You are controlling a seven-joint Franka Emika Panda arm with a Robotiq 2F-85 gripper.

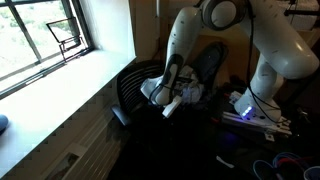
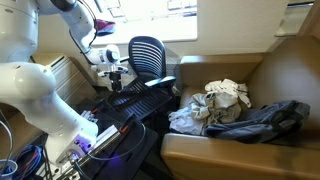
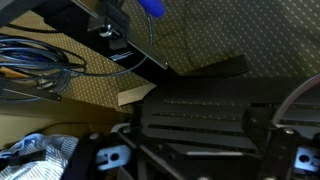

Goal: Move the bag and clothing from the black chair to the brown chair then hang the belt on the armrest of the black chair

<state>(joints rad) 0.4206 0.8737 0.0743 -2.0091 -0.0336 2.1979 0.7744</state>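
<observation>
Hand [image 2: 112, 74]: two-finger hand, jaws spread to full width, nothing between them. The wrist view shows the same, empty hand [image 3: 200, 160]. It points down, low, just beside the black office chair with the rounded, horizontally ribbed backrest [image 2: 150, 55].

Directly below the hand, wrist view: a dark ribbed slab [image 3: 200, 118], black on black. Cannot tell whether it is the chair's seat or something lying on it. Tangle of dark cables [image 3: 35, 62] lies off to one side on the floor.

Belt: not made out in any view. If present, it is lost in the dark mass under the hand. Armrest of the black office chair is visible in both exterior views.

Outward: wide tan-brown upholstered armchair [image 2: 285, 70], well apart from the hand, on the far side of the black office chair. On its seat is crumpled pale clothing [image 2: 225, 95], toward the side edge nearer the black chair. A dark grey-blue soft bag [image 2: 262, 118] touches it, toward the opposite side.

Judgement: the bag and clothing leg looks done and the belt leg remains.

Relation that counts: the hand stands at the black office chair, so the armrest is the near target and the armchair the far one. The belt's long axis is unknown, so jaw alignment cannot be set until the belt is found.
</observation>
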